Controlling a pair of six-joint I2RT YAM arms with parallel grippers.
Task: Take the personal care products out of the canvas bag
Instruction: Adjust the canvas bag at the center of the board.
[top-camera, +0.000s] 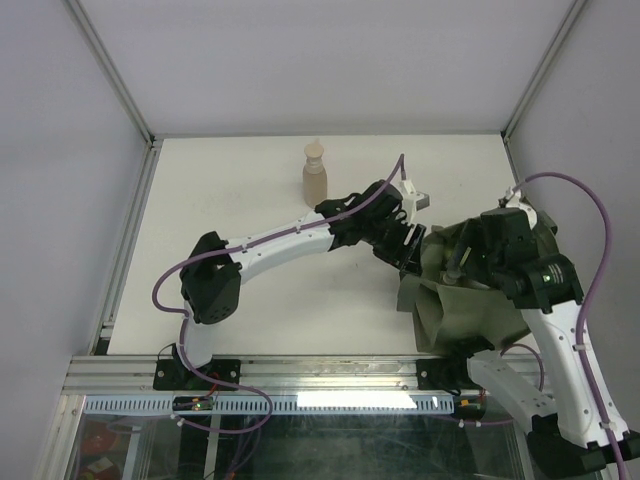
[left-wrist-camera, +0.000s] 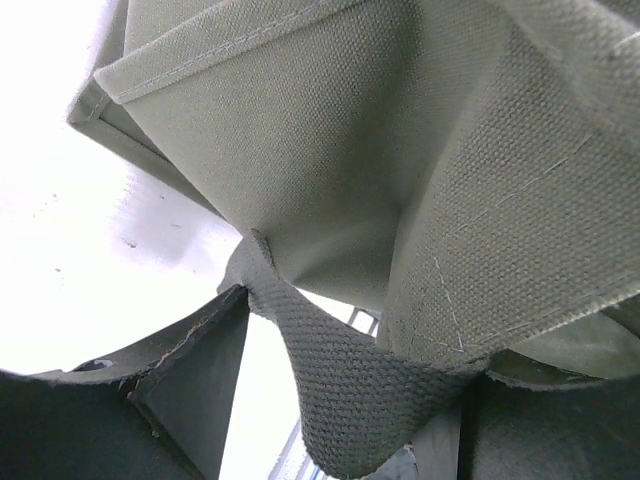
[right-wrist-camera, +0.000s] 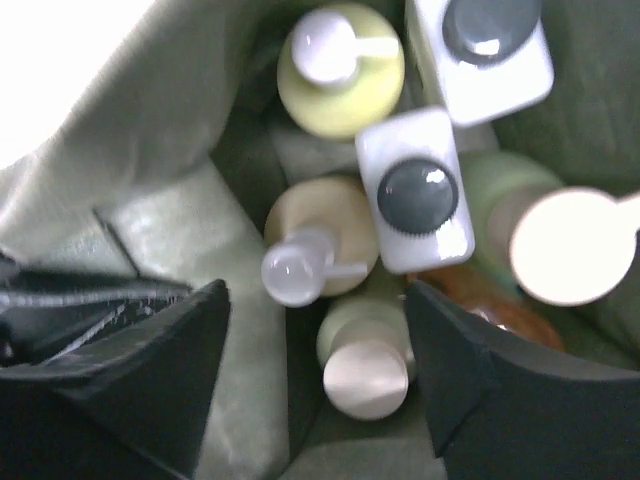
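The canvas bag (top-camera: 450, 310), olive-green and floppy, slumps at the right side of the table (top-camera: 230, 200). It will likely sag and fold wherever it is pulled, so the stitched rim is the soundest place to hold its mouth open. The left gripper (top-camera: 408, 248) is at that rim, fingers apart on either side of a fold of canvas, with light showing beside one finger, so nothing is pinched yet. The right gripper (right-wrist-camera: 315, 330) hangs in the bag's mouth, fingers spread and touching nothing. The personal care products crowd upright in the bag below it. They look light, rigid and probably slick, so each is best taken across the body below the cap. They include two white bottles (right-wrist-camera: 415, 190) with dark caps, a yellow-green pump bottle (right-wrist-camera: 340, 70), a tan pump bottle (right-wrist-camera: 315, 245), an orange bottle (right-wrist-camera: 490, 305) and a beige bottle (right-wrist-camera: 365, 365) between the fingers. Another tan bottle (top-camera: 315, 172) stands on the table, well apart from the bag.
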